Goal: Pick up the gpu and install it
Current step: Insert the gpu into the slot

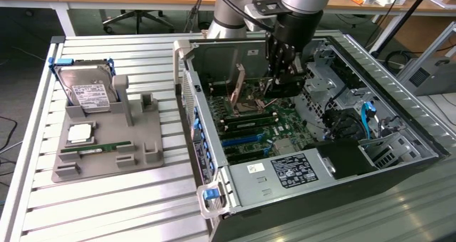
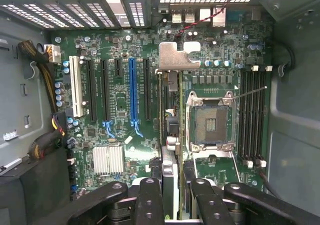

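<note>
gpu (image 2: 165,110) hangs edge-on inside the case (image 1: 399,119), just above the motherboard (image 2: 117,130). it is upright, and its silvery bracket (image 2: 176,55) points toward the vented rear wall. tool (image 2: 175,185) is closed on the card's near end, with dark fingers (image 2: 150,200) on either side of it. in the exterior view the tool (image 1: 280,87) reaches straight down into the open case, over the board's upper part. in the wrist view the card's edge runs between the row of expansion slots and the empty cpu socket (image 2: 211,125), beside the black slot next to the blue slot (image 2: 132,90). cannot tell whether the bottom edge is touching anything yet. step in hand, as judged: pickup is done and the install is under way, with the card carried in and lined up but not seated. seating calls for the card edge square over its slot, the bracket meeting the rear opening, then a straight, even push down. any tilt would likely jam the connector. out on the counter (image 1: 107,210), well apart from the case, the grey holder (image 1: 142,146) carries a hard drive (image 1: 85,90) and a green memory stick (image 1: 96,147).
</note>
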Action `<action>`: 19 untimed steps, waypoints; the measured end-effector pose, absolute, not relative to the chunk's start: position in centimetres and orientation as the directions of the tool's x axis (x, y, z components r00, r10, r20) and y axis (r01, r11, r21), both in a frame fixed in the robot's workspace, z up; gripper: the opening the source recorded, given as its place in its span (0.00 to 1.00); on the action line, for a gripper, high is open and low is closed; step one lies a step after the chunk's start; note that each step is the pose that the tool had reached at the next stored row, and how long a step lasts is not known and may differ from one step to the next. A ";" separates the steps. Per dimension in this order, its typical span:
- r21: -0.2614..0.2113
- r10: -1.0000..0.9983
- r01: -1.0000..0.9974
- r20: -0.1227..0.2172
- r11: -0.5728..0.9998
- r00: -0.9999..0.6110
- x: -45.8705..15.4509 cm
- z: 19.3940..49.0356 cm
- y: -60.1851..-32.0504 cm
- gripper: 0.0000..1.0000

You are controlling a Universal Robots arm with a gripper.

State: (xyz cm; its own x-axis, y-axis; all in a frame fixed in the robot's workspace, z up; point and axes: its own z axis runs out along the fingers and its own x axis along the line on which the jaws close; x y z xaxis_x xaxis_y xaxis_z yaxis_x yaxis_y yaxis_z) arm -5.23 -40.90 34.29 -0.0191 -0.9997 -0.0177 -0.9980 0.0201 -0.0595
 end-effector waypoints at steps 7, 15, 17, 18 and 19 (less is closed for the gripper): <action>-0.060 -1.000 -0.998 -0.017 0.020 -0.019 -5.2 34.3 -41.2 0.27; -0.060 -1.000 -0.998 -0.015 0.020 -0.019 -5.2 34.3 -41.4 0.27; -0.060 -1.000 -0.998 -0.014 0.020 -0.019 -5.2 34.3 -41.5 0.27; -0.060 -1.000 -0.998 -0.014 0.020 -0.019 -5.2 34.3 -41.5 0.27; -0.060 -1.000 -0.998 -0.014 0.020 -0.019 -5.2 34.3 -41.6 0.27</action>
